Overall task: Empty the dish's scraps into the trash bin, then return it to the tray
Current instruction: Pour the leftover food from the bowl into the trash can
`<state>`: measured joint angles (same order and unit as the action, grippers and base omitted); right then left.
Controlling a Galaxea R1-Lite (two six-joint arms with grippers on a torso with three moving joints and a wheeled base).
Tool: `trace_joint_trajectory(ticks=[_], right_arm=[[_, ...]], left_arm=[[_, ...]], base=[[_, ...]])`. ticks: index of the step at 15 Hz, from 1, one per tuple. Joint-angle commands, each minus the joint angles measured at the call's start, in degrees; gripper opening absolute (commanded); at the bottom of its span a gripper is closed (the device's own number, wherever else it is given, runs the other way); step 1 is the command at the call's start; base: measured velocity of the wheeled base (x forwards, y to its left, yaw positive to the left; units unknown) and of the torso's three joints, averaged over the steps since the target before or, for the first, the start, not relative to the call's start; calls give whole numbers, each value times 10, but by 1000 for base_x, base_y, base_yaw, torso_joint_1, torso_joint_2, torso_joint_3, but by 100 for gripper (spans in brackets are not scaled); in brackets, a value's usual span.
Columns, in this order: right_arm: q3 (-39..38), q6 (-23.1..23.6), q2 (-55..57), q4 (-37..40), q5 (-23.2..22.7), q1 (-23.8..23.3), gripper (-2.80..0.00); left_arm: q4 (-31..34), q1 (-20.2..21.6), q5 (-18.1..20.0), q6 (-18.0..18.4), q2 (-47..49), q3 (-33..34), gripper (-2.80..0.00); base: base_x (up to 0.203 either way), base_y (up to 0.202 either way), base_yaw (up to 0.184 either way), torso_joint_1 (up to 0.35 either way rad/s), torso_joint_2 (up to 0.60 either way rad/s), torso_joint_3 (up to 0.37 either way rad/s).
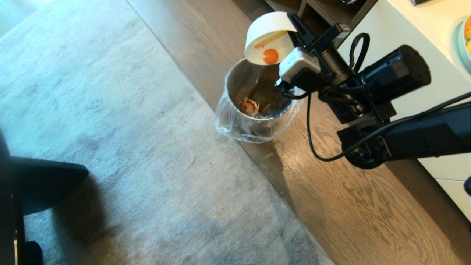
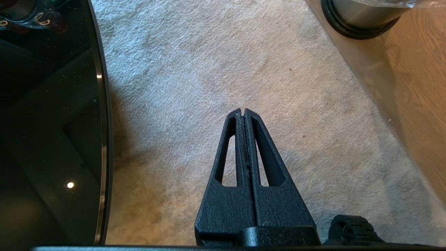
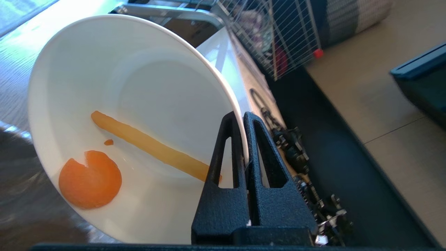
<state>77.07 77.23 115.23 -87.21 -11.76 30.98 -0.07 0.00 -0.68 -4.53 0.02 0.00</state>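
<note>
My right gripper [image 3: 244, 116], clamped on the rim of the tilted dish [image 1: 268, 36], holds it directly above the trash bin [image 1: 257, 99], with scraps [image 1: 271, 56] at the lower lip.

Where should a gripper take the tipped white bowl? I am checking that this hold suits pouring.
By the rim, one finger inside and one outside, as the right gripper holds the bowl now. The thin wall fits shut jaws, and the mouth stays clear above the trash bin.
</note>
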Motion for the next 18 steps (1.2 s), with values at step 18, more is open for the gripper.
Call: trace_joint_trajectory(ticks=[18], right_arm=[[-51, 41, -107, -26, -93, 84, -280]], left_arm=[[0, 0, 0, 0, 0, 0, -280]], base=[[0, 0, 0, 0, 0, 0]])
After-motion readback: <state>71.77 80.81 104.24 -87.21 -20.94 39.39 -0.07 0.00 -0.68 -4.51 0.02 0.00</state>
